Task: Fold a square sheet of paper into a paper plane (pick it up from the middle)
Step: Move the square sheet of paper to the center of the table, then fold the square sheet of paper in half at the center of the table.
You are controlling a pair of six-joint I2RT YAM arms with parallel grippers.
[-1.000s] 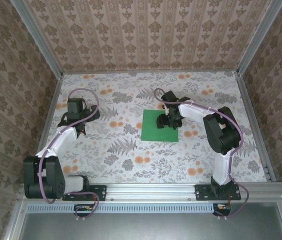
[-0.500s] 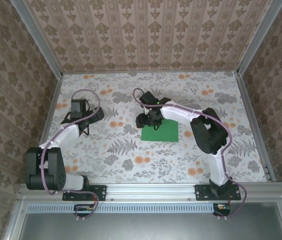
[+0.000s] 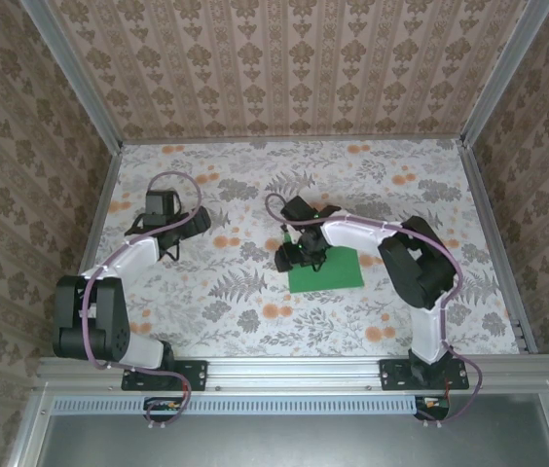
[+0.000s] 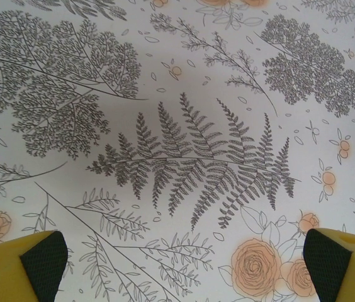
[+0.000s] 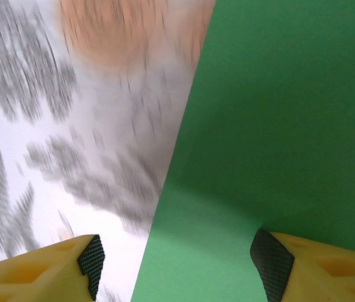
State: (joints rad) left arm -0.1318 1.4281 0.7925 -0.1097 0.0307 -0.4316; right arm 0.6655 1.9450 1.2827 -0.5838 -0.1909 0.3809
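The square sheet of paper [image 3: 335, 273] is bright green and lies flat and uncreased on the floral table, a little right of centre. My right gripper [image 3: 301, 258] stands open, pointing down over the sheet's left edge. In the right wrist view that gripper [image 5: 180, 261] straddles the edge of the paper [image 5: 278, 113]. One pad [image 5: 269, 263] is over the green and the other [image 5: 92, 259] is over the tablecloth. The tablecloth there is blurred by motion. My left gripper [image 3: 169, 233] hovers wide open over bare tablecloth at the left, and in its own wrist view it [image 4: 185, 264] holds nothing.
The floral tablecloth [image 3: 236, 292] covers the whole work surface. Patterned walls [image 3: 284, 68] with metal frame posts [image 3: 484, 209] close it in at the back and both sides. A metal rail [image 3: 294, 368] with both arm bases runs along the near edge.
The right gripper swung from over the sheet's middle to its left edge. The sheet slid toward the near edge and turned slightly. The left gripper drifted a little to the right.
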